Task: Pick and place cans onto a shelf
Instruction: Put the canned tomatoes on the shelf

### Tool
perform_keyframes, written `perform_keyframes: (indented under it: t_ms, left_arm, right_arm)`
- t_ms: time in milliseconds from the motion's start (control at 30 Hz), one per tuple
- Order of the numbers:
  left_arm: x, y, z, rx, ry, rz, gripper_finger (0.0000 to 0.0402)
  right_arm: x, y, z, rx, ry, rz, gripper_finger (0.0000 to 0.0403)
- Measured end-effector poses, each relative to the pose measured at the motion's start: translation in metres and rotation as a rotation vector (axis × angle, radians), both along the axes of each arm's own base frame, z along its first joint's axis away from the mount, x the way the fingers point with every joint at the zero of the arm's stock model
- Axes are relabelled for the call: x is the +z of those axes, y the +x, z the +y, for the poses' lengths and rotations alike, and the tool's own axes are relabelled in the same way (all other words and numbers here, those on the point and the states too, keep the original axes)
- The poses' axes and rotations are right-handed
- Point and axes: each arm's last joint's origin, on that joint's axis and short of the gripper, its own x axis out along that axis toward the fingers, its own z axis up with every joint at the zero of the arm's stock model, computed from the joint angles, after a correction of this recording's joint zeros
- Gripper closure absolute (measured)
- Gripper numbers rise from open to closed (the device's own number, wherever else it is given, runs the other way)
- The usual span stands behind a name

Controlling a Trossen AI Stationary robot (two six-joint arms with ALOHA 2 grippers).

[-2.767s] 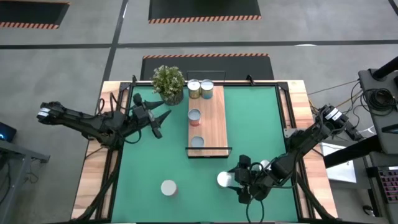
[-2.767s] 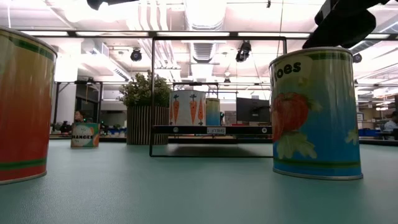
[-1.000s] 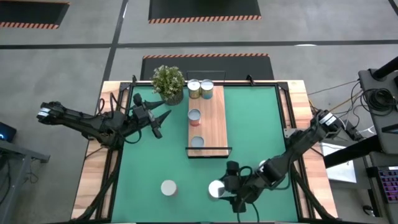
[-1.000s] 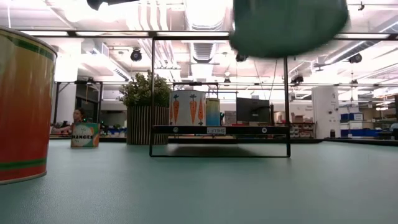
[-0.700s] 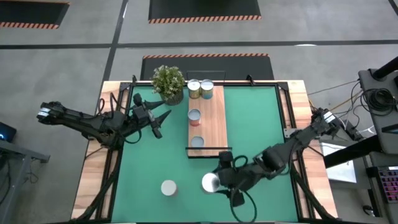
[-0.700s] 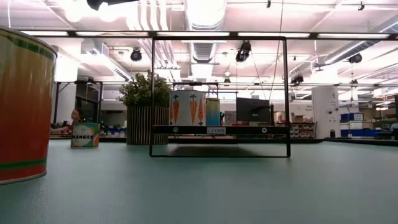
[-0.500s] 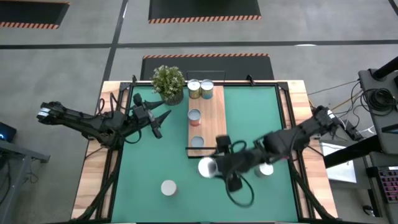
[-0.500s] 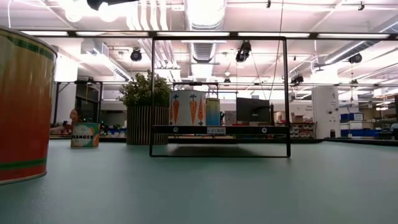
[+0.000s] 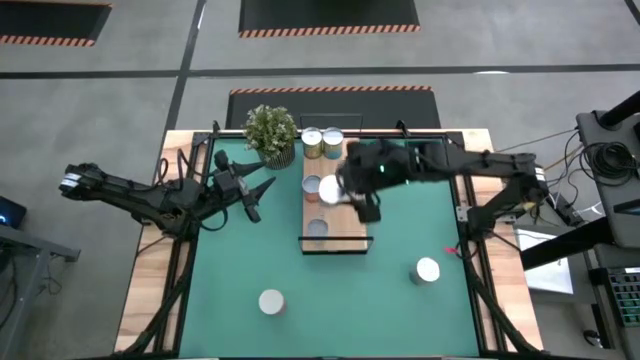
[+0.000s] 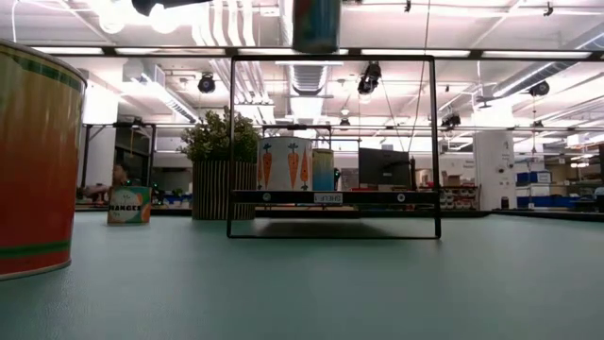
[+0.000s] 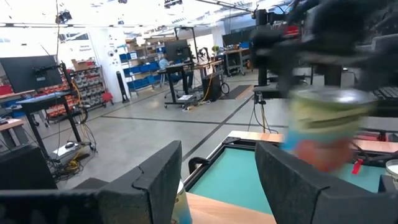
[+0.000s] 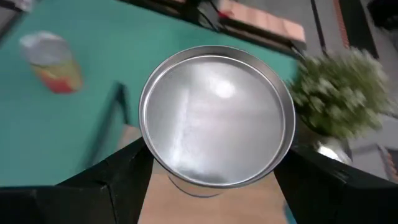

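Carried from desk's 5 o'clock to above shelf (image 9: 335, 205) centre: rigid, smooth, likely slippery can (image 12: 216, 129), pinched across sidewall by right gripper (image 12: 211, 171); left gripper (image 11: 217, 180) spread, 9 o'clock.

Green mat (image 9: 400, 220) laid over pale wood desk (image 9: 488, 160). Light-brown shelf (image 9: 345, 215) framed in black wire. Carrot pattern printed on white can (image 10: 284, 163). Silvery top shown on held can (image 12: 216, 117). Plant (image 9: 271, 130) green.
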Motion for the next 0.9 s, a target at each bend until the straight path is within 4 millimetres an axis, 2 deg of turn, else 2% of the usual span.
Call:
perform_keyframes:
  t_ms: [200,433,700,900]
  left_arm:
    - [0.0,0.0,0.0,0.0,0.004,0.004,0.0214]
    - [0.0,0.0,0.0,0.001,0.013,0.006,0.0214]
    - [0.0,0.0,0.0,0.002,0.019,0.008,0.0214]
    - [0.0,0.0,0.0,0.001,0.013,0.006,0.0214]
  right_arm:
    - [-0.027,-0.007,-0.053,-0.059,0.047,0.036,0.0111]
    - [-0.068,-0.023,-0.103,-0.136,0.113,0.033,0.0111]
    - [-0.111,-0.057,-0.145,-0.274,0.115,-0.009,0.011]
    - [-0.139,-0.073,-0.17,-0.375,0.093,-0.077,0.0112]
